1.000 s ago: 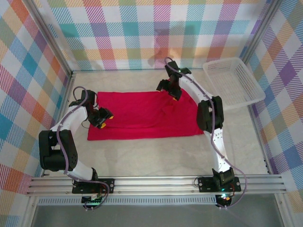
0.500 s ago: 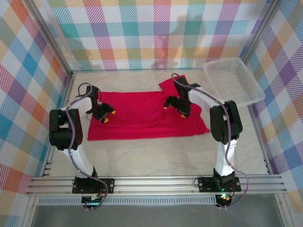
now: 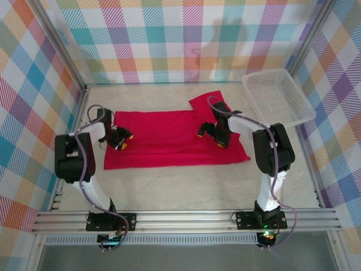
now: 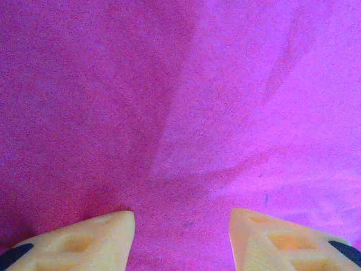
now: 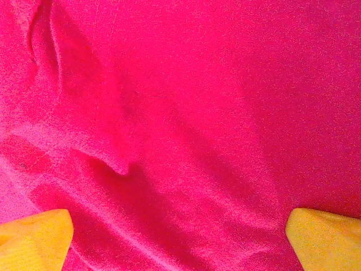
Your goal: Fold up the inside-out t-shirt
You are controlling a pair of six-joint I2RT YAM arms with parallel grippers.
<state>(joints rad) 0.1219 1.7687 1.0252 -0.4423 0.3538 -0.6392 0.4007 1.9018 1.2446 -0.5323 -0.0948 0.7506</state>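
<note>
Plaid-walled enclosure, pale tabletop point(image 3: 180, 183). On it the inside-out t-shirt point(image 3: 169, 141) lies spread flat across the middle of the frame, long axis left to right. One sleeve flap point(image 3: 204, 101) sticks out at its upper right.

Frame left: left hand point(image 3: 120, 139) is low over the shirt's left end, just inside the edge. In the left wrist view its fingers point(image 4: 93, 234) are spread with smooth cloth between them and nothing pinched. Contact with the cloth: cannot tell.

Right of centre: right hand point(image 3: 217, 135) is over the shirt's right part, below the sleeve flap. In the right wrist view its fingers point(image 5: 34, 237) are spread wide at the bottom corners, with a soft pucker point(image 5: 121, 166) in the cloth ahead of them. Nothing held.

Upper right: white mesh basket point(image 3: 279, 99), apart from the shirt.

Risks, as judged:
- Both hands sit over interior cloth, not a hem. Closing here would likely bunch a tuck or take the top layer alone, and the fold goes crooked.
- The pucker on the right could get locked into the crease.
- Uneven lift between the two hands would drag the whole shirt across the tabletop rather than fold it.
- The protruding sleeve flap would spoil the outline if not tucked first.
</note>
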